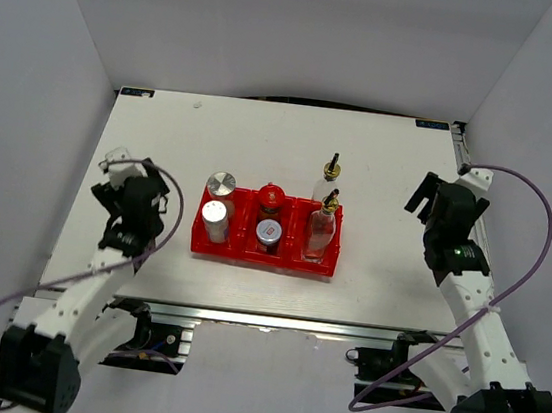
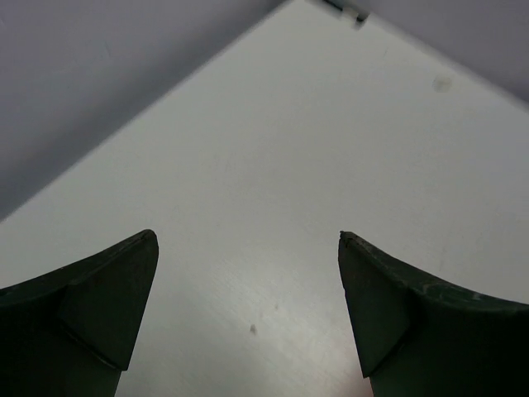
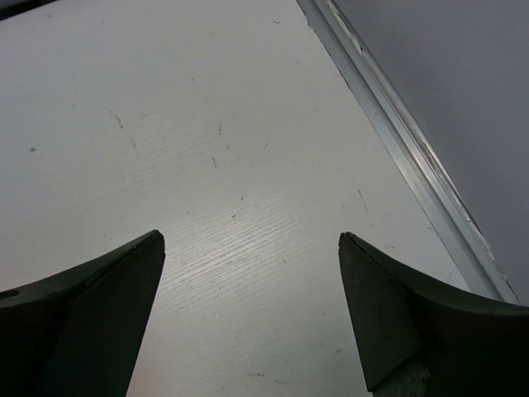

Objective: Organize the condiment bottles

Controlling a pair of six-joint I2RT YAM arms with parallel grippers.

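Observation:
The condiment bottles show only in the top view, grouped in the red tray point(image 1: 250, 254). Two silver cylinders point(image 1: 216, 219) fill its left compartment. A red-lidded dark jar point(image 1: 271, 198) and a short silver-lidded jar point(image 1: 269, 232) sit in the middle one. One glass bottle with a gold spout point(image 1: 321, 228) stands in the right compartment. A second glass bottle point(image 1: 327, 181) stands at the tray's back edge; I cannot tell whether it is inside. My left gripper point(image 1: 116, 165) point(image 2: 248, 240) is open over bare table, left of the tray. My right gripper point(image 1: 424, 197) point(image 3: 252, 240) is open over bare table, to the right.
The white table point(image 1: 265, 135) has grey walls on three sides. A metal rail point(image 3: 397, 132) runs along its right edge, close to my right gripper. Purple cables loop beside both arms near the front edge.

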